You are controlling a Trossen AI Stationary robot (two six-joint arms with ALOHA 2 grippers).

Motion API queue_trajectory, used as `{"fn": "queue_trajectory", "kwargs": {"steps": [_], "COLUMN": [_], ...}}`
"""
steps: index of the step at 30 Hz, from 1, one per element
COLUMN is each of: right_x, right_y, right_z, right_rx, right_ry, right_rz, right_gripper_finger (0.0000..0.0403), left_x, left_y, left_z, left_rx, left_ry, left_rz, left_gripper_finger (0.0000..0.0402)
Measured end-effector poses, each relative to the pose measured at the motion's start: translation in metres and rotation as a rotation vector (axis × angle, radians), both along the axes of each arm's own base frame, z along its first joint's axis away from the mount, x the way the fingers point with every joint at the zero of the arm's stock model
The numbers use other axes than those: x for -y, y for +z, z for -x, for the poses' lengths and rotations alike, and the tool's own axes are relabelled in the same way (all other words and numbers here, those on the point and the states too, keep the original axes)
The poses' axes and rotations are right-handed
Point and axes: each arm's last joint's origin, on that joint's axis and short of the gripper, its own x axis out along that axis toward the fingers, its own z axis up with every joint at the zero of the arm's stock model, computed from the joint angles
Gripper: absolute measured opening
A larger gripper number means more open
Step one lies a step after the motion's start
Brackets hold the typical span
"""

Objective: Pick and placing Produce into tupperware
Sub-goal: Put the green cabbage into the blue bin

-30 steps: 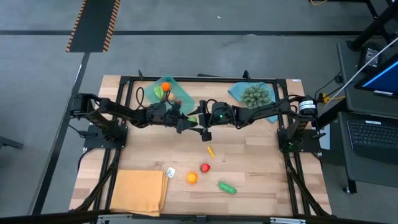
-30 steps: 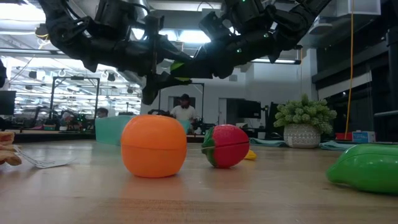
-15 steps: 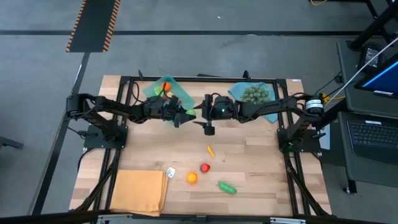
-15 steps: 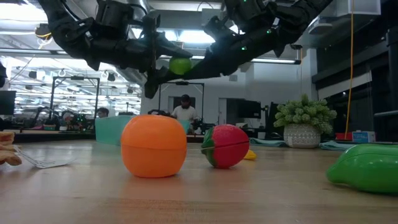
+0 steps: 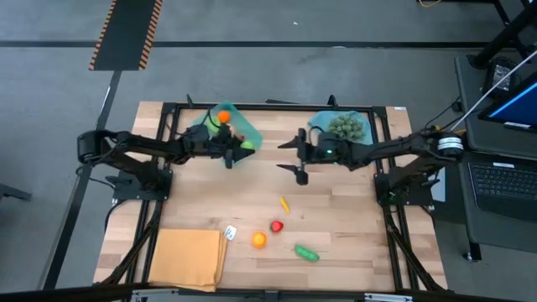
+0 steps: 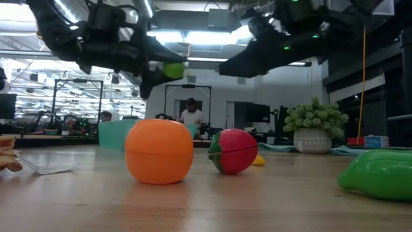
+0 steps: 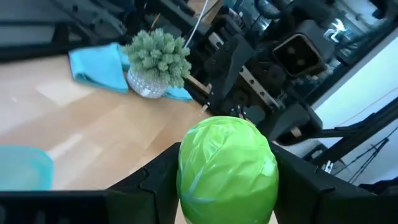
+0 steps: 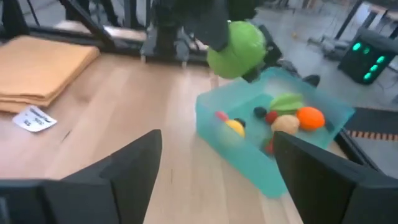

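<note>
Holding produce [image 8: 280,115], the tupperware [image 8: 245,155] sits uncovered.

No text, brand, number or sign can be read in any view. A small white tag [image 8: 29,118] lies on the counter [image 5: 336,218] beside the folded orange-tan mat [image 8: 37,71], low at the left of the right wrist frame; it bears dark marks too blurred to make out.
</note>
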Motion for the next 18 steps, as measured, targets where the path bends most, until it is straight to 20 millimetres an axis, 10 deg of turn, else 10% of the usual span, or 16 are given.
{"fn": "queue_trajectory", "kwargs": {"steps": [18], "right_x": [-0.011], "right_y": [-0.020], "right_z": [0.083], "right_rx": [0.238], "right_ry": [-0.170], "right_rz": [-0.137], "right_gripper_finger": [0.0308], "left_x": [0.005], "left_y": [0.006], "left_z": [0.056], "left_rx": [0.019], "left_ry": [0.321], "left_rz": [-0.342], "left_gripper_finger": [0.0189]}}
